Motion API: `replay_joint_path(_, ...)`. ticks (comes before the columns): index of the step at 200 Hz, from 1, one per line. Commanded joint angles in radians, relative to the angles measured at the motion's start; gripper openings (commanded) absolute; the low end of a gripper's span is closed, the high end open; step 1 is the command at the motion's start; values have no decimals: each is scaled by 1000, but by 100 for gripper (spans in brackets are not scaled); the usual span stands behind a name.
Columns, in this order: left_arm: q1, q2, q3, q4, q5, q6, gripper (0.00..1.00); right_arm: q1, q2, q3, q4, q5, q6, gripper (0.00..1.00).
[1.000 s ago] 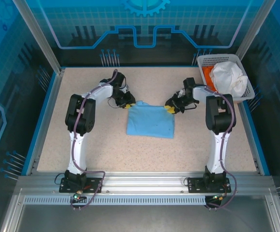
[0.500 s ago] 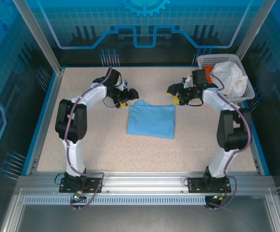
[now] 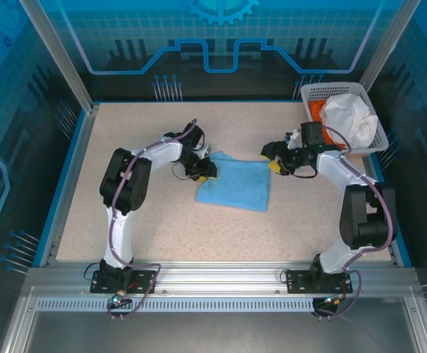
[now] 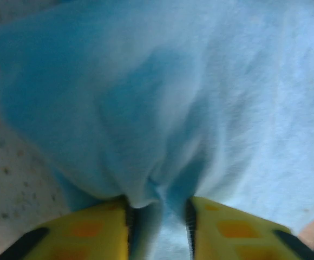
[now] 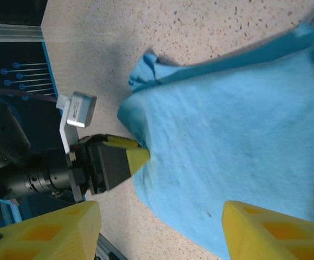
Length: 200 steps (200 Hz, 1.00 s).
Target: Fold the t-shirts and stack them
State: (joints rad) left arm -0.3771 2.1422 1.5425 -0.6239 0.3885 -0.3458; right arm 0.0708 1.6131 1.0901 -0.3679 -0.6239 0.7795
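Observation:
A folded light blue t-shirt (image 3: 237, 185) lies in the middle of the table. My left gripper (image 3: 203, 170) is at its left edge, shut on a bunched fold of the blue cloth (image 4: 162, 108), which runs down between the yellow fingers (image 4: 100, 230). In the right wrist view the left gripper (image 5: 138, 157) bites the shirt's (image 5: 238, 141) edge. Over the shirt's far right corner my right gripper (image 3: 276, 159) stands open, its fingertips (image 5: 48, 233) wide apart with nothing between them. A white t-shirt (image 3: 351, 118) and an orange one (image 3: 316, 110) lie in the basket.
The white lattice basket (image 3: 331, 90) stands at the table's far right corner, close behind the right arm. A blue rail (image 3: 65, 184) borders the table's left side. Speckled tabletop (image 3: 221, 235) lies bare in front of the shirt.
The left gripper opened, moved right onto the shirt's left edge and shut on the cloth. The right gripper let go of the far right corner and now stands open.

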Motion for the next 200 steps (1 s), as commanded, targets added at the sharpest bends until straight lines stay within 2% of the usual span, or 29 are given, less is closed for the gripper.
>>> replay_joint_path(1,1,52,68,-27,-183,-29,22,-11,-80,-6,-63,2,-45,62)
replay_joint_path(14,16,68,100,-49,-249,-42,16,-10,-102,-7,-105,7,-67,62)
replay_joint_path(38,78,66,116,-59,-297,-50,12,-12,-140,-19,-160,18,-90,62)
replay_joint_path(81,236,38,114,-76,-421,52,12,-12,-187,-33,-233,32,-99,62)
replay_joint_path(119,416,46,137,-48,-470,111,11,-11,-222,-19,-324,49,-112,62)
replay_joint_path(146,515,118,253,-65,-487,175,12,-9,-257,-16,-379,62,-101,62)
replay_joint_path(169,564,204,390,-98,-507,209,12,-1,-279,-2,-435,74,-87,62)
replay_joint_path(200,630,315,643,-211,-449,144,13,14,-279,42,-510,91,-82,62)
